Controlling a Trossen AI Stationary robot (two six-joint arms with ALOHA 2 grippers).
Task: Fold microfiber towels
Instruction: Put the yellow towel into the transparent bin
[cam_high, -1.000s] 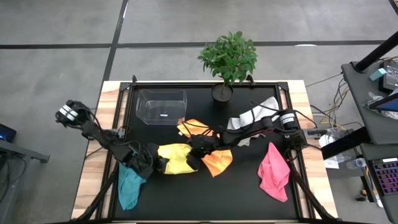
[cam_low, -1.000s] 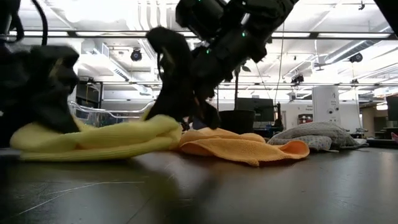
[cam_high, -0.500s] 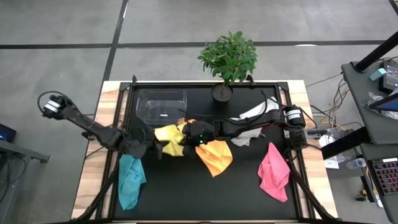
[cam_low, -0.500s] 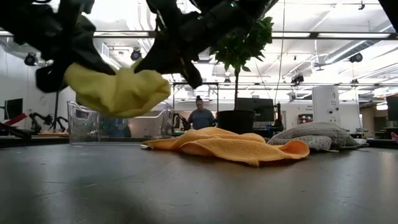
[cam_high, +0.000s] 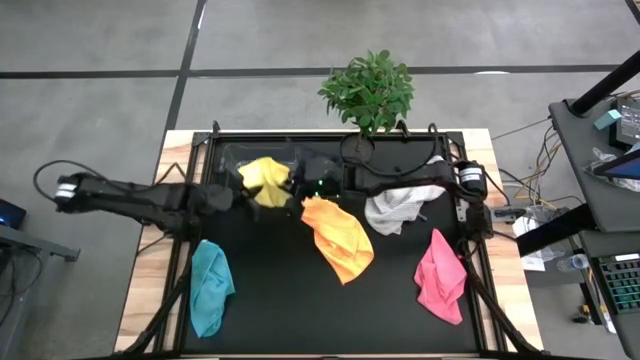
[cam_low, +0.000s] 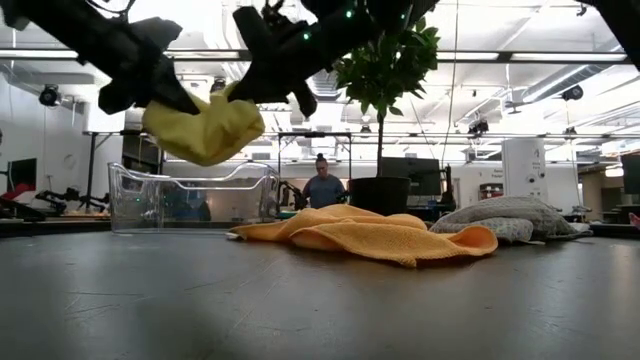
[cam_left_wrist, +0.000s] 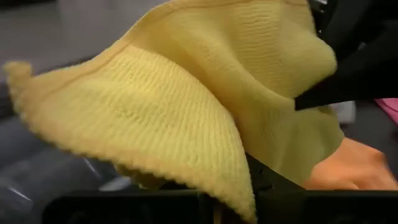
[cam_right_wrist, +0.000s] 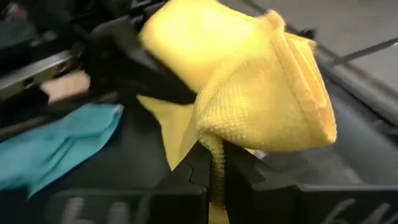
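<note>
The teal towel lies crumpled at the near left of the black counter. Nothing touches it.

The left gripper reaches in from the left, toward the far side of the counter. It is closed tight on one side of the yellow towel. The towel is bunched up and hangs in the air over the clear plastic box, which stands at the far left of the counter. In the low view the towel sags between the two grippers, well above the counter.

The right gripper comes in from the right and is closed tight on the other side of the same yellow towel. In the right wrist view a fold of yellow cloth is pinched between its fingers.

Just right of that, the orange towel lies in a heap in the middle. The white-grey towel is bunched up beyond it, under the right arm. The pink towel lies at the near right. A potted plant stands at the far edge.

What could go wrong: the yellow towel is a lump, not flat. If one gripper lets go too soon, it may drop into the box in a messy ball. If the grippers pull apart too hard, the cloth may slip out of one of them.
</note>
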